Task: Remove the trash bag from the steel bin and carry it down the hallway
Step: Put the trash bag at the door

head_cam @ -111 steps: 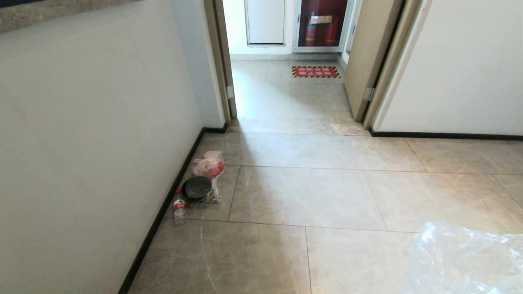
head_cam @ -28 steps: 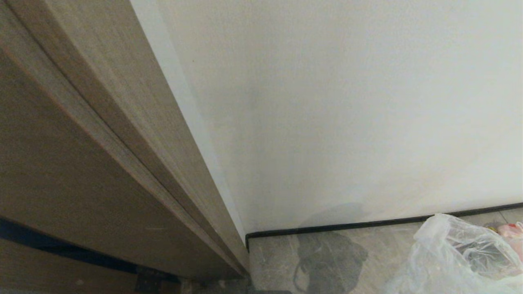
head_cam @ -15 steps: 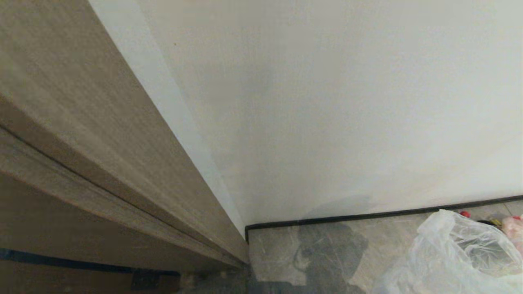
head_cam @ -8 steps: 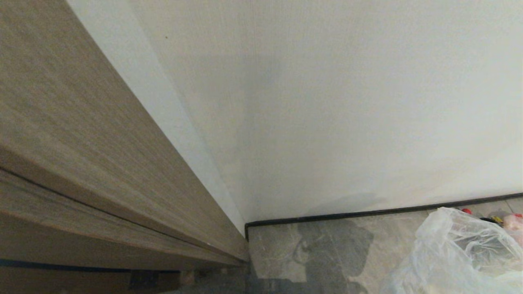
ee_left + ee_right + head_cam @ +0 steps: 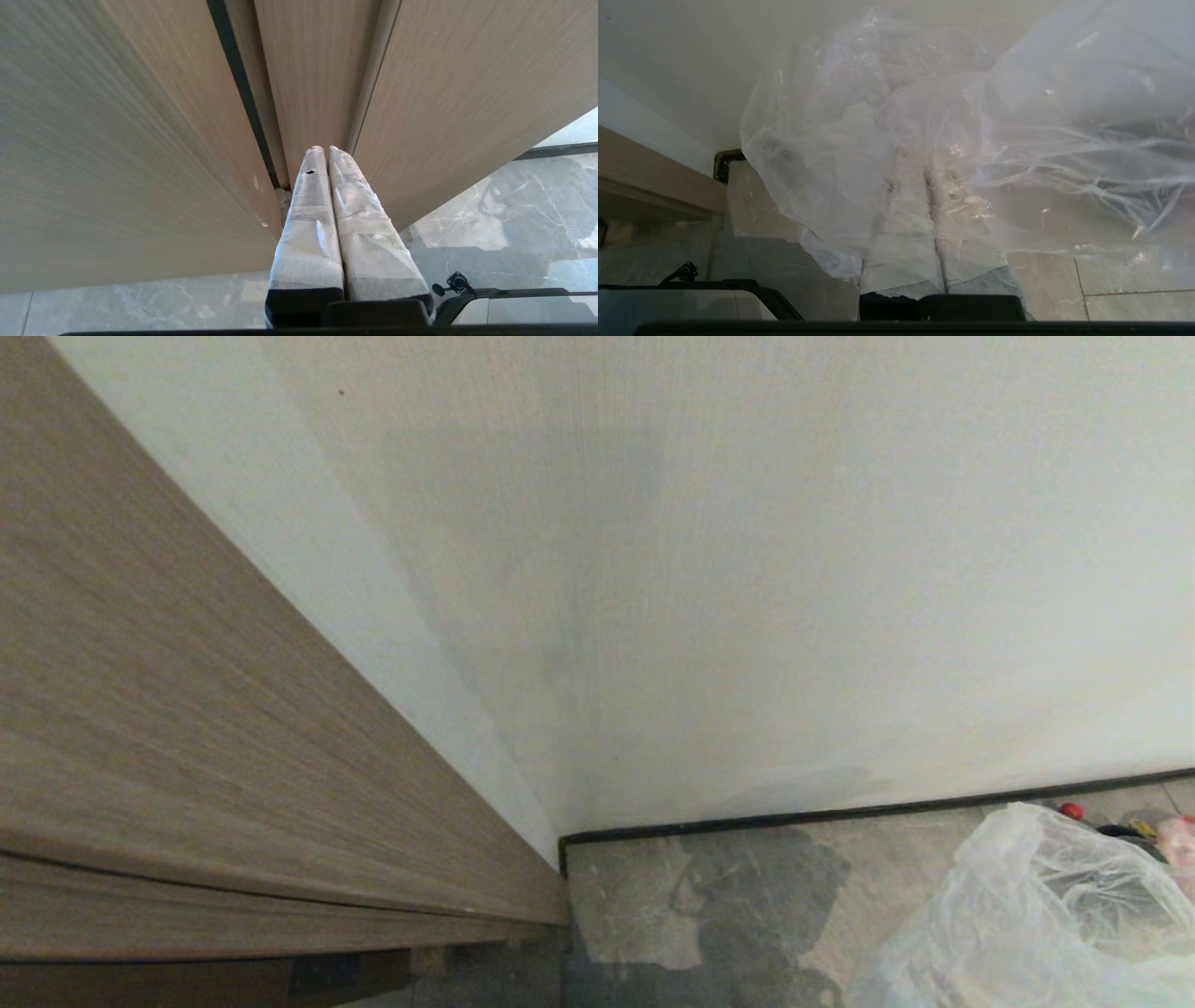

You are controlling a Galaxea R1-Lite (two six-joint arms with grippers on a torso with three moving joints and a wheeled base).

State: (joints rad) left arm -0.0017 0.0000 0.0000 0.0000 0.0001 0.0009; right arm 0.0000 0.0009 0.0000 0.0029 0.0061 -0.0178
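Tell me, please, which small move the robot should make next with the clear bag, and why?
Probably turn the base to the right, away from the corner. The right gripper is shut on the trash bag, so the carry is already secure. But the head view faces a white wall and a wooden door close ahead, with little open floor before it. The left gripper is shut, holding nothing.

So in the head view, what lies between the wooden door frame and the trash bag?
Only bare floor tile, crossed by a dark shadow, lies between the door frame and the trash bag.
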